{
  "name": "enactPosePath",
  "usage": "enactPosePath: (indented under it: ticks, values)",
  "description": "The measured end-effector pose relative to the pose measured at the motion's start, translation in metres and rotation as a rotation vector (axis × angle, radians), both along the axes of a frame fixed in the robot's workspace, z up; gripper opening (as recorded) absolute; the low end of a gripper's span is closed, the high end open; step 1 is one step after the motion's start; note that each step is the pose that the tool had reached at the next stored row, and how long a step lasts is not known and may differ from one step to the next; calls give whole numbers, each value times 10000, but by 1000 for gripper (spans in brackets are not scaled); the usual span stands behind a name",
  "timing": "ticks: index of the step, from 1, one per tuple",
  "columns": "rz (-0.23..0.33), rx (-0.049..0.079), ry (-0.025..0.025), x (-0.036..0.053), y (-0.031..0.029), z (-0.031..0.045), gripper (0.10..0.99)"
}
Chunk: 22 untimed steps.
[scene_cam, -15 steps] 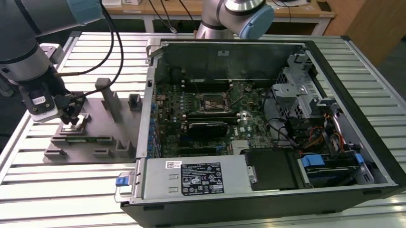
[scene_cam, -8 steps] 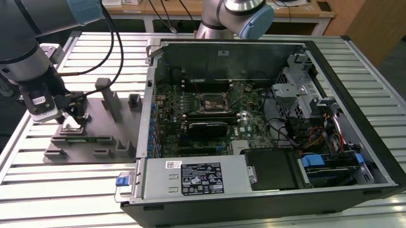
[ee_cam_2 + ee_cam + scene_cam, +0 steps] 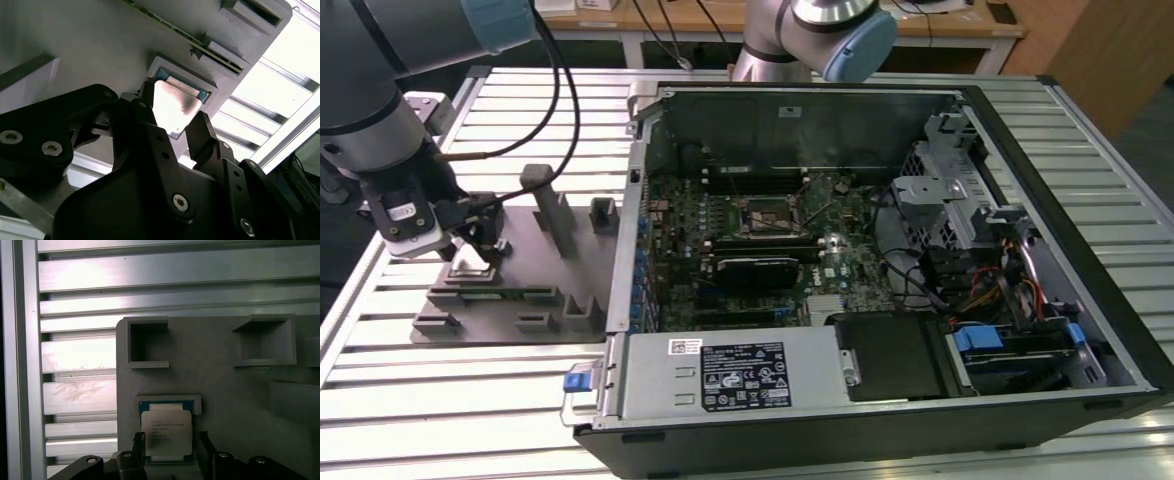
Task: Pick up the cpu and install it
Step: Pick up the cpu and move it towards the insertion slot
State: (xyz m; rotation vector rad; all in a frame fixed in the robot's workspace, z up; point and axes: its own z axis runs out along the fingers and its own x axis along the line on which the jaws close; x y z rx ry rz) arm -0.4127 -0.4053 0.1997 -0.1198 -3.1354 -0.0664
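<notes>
cpu: The cpu [image 3: 166,435] [image 3: 175,102] is seated flat in a shallow square recess of the grey fixture tray [image 3: 215,380] [image 3: 520,250], metal top up, directly between the fingers of the hand [image 3: 170,437] [image 3: 172,107] [image 3: 478,245].
Hand: The fingers [image 3: 139,440] are held apart, one set at each of two opposite edges of the cpu. Contact with those edges cannot be made out.
Fixture tray: It is placed beneath the hand on the slatted table [image 3: 520,110]. Two square pockets are seen beyond the fingertips.
Computer case: The opened computer case [image 3: 854,250] is set well apart from the hand, toward the exterior view's right.
</notes>
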Motion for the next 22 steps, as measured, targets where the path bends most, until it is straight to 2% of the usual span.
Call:
enactPosePath:
  ticks: [6,12,19,22]
  values:
    - [-1,0,0,1,2,-13,529]
    - [74,-1,1,0,34,-30,529]
    - [759,-1,2,0,49,-59,529]
    - [788,-4,0,-2,53,-63,529]
